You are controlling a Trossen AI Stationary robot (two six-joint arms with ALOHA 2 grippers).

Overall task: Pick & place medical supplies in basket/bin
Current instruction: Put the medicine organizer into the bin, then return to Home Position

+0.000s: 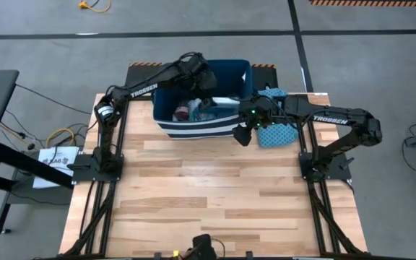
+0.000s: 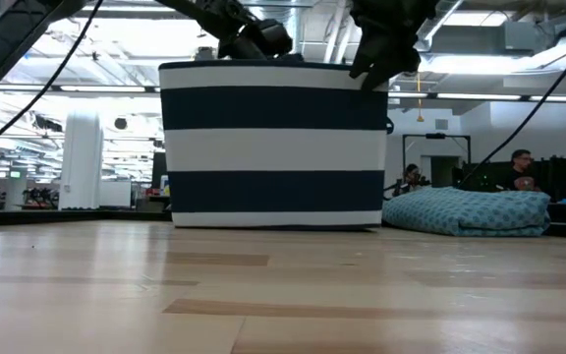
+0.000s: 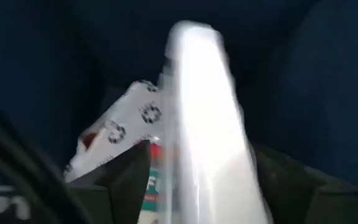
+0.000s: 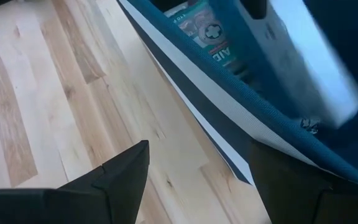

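The navy, white-striped bin stands at the table's far middle. My left gripper reaches into it from the far left with its fingers apart. Between them stands a white packet, streaked by blur. Below it lie a white ring-patterned pouch and a teal box. My right gripper hangs open outside the bin's near right corner, above the table, with nothing between its fingers. Its wrist view looks over the bin's rim at the teal box and a pale blue-white packet. A pink roll lies inside the bin at the left. My left gripper has the white packet standing lengthwise between its two fingers, inside the bin. A strip of the teal box shows between the packet and one finger. Whether the other finger touches the packet, I cannot tell.
A folded teal dotted cloth lies on the table right of the bin, just beyond my right gripper. In the low view the bin hides what is in it, and people sit in the room behind. Bare wooden table spreads toward the near edge.
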